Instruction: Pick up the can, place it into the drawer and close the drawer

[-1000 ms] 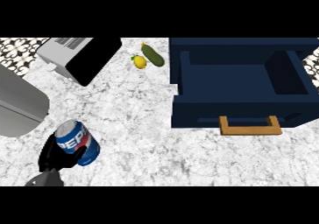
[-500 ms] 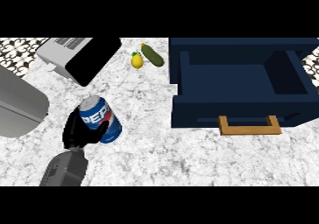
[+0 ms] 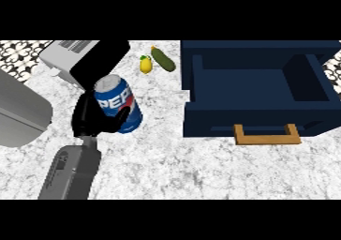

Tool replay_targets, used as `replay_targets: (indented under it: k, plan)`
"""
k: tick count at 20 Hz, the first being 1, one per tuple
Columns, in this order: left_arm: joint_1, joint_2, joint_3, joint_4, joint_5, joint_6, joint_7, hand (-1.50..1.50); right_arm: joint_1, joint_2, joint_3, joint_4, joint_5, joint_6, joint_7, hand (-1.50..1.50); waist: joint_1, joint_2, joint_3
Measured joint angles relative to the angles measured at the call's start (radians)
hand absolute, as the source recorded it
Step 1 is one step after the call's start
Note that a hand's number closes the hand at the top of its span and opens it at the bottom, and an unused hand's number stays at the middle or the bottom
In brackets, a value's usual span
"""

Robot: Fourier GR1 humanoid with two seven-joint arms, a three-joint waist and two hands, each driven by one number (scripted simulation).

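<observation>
Nearest you, the grey left forearm (image 3: 71, 171) comes up from the lower edge, and your left hand (image 3: 90, 117) is curled round the can (image 3: 119, 104), thumb across its front. Over the last second that arm has climbed away from the bottom edge and carried the can up the view and to the right, so the pick-up looks done and the carry toward the drawer is under way. The can is a smooth blue cylinder with a silver top, tilted in the grasp, over the mottled white marble bench (image 3: 201, 164). The right hand is out of sight. Further right, the dark blue drawer (image 3: 260, 101) sits open, a boxy tray with a tan wooden handle (image 3: 266, 136). Farthest back lie a lemon (image 3: 145, 64) and a green cucumber (image 3: 163, 58).
</observation>
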Motion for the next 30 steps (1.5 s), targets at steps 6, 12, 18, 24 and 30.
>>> replay_targets:
  k: [6,12,18,24,30]
  plan:
    - [-0.090,0.003,-0.070,-0.089,-0.017,0.132,0.117,1.50,0.008,0.003,0.008,-0.008,0.008,-0.011,-0.011,-1.50,-0.002,0.001,0.000]
    - [-0.169,-0.001,-0.107,-0.157,-0.061,0.213,0.216,1.50,0.015,0.003,0.027,-0.017,0.006,-0.033,-0.005,-1.50,-0.002,0.001,0.000]
    - [-0.317,-0.001,-0.134,-0.110,-0.082,0.301,0.280,1.50,-0.007,-0.001,0.029,0.000,0.023,-0.038,-0.011,-1.50,-0.006,0.002,0.000]
    - [-0.471,-0.004,-0.169,-0.027,-0.073,0.398,0.318,1.50,-0.005,-0.008,0.009,0.002,-0.012,-0.024,0.000,-1.50,-0.011,0.003,0.000]
    - [-0.607,-0.004,-0.197,0.108,-0.028,0.461,0.294,1.50,-0.029,-0.003,0.010,0.027,0.002,-0.016,-0.003,-1.50,-0.014,0.004,0.000]
